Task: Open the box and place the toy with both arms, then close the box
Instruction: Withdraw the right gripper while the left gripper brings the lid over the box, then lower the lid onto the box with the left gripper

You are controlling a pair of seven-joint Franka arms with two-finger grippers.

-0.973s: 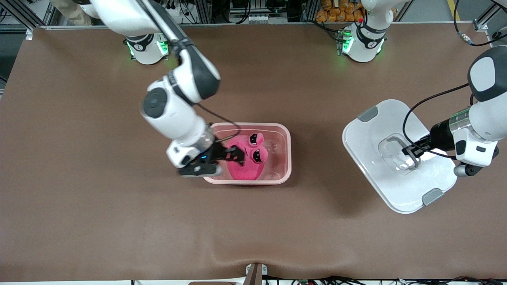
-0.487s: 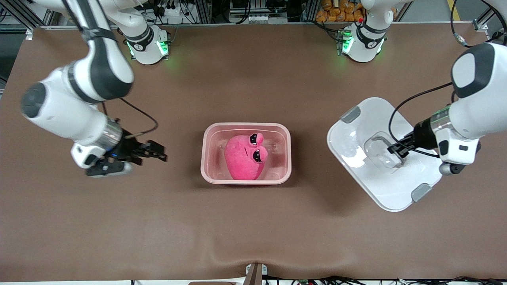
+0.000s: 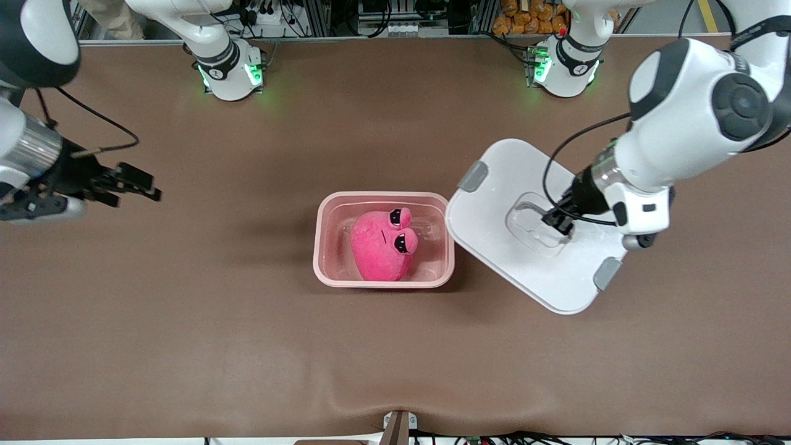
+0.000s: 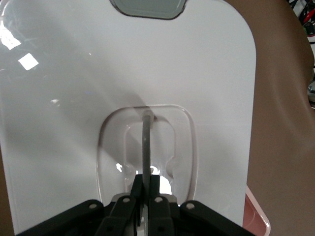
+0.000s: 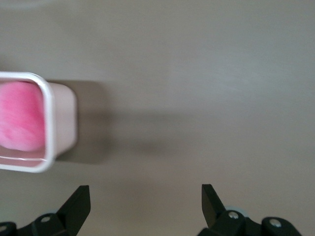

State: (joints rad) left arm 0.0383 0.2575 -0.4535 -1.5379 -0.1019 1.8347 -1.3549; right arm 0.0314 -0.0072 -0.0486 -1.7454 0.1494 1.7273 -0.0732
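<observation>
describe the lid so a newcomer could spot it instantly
Start at the pink box mid-table, with the toy inside. Beside it, toward the left arm's end, the left pincer holds up the lid by its centre handle. It is the only white panel, with grey clips at two ends.

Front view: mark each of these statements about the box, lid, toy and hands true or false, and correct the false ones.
1. The toy lies inside the box. True.
2. The lid is seated on the box. False: it is off the box, held beside it toward the left arm's end of the table, its edge just reaching the box's rim.
3. The left hand is shut on the lid's centre handle. True.
4. The right hand grips the toy. False: it is open and empty, over bare table toward the right arm's end.
5. The box lies on its side. False: it stands upright with its open top up.
</observation>
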